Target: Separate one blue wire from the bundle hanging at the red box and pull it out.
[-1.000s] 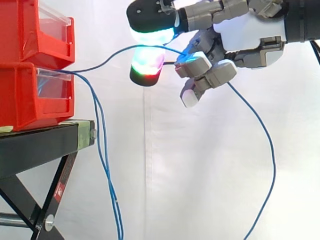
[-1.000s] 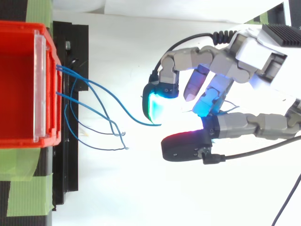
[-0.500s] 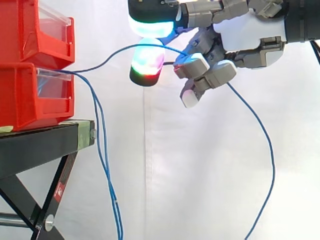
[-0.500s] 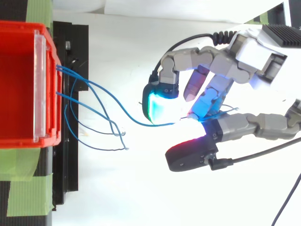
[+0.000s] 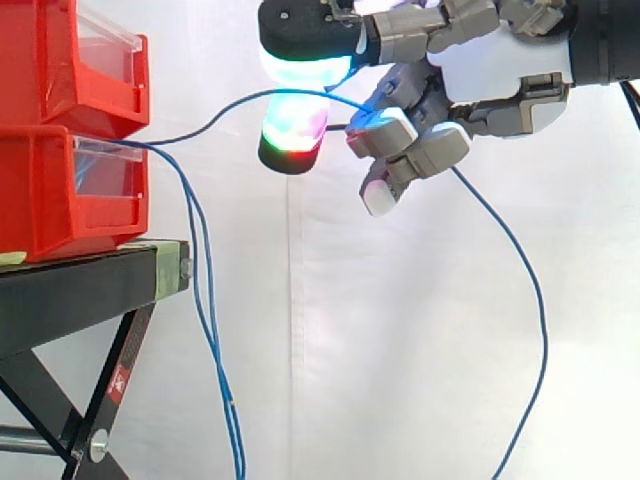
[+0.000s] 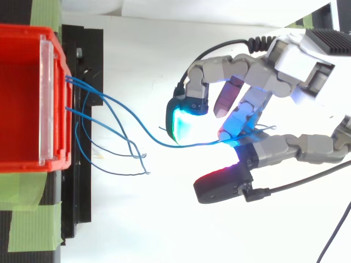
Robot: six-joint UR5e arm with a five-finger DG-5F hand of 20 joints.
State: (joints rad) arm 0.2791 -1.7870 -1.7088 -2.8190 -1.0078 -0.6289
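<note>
White curtain (image 5: 400, 350) behind red plastic bins (image 5: 60, 190) — the hand's (image 5: 490, 70) curled fingers (image 5: 400, 130) pinch one thin blue wire (image 5: 546, 330), held clear of the hanging wire bundle (image 5: 206, 310).

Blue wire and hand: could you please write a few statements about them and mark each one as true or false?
1. One wire runs from the bins to the hand. True.
2. The fingers are curled round that wire. True.
3. The wire ends at the hand. False: past the hand it hangs down in a long loop.
4. The other wires lie coiled on top of the stand. False: they hang down from the bins beside the stand.
5. The hand is lower than the stand. False: it is level with the upper bin, out to the side.
</note>
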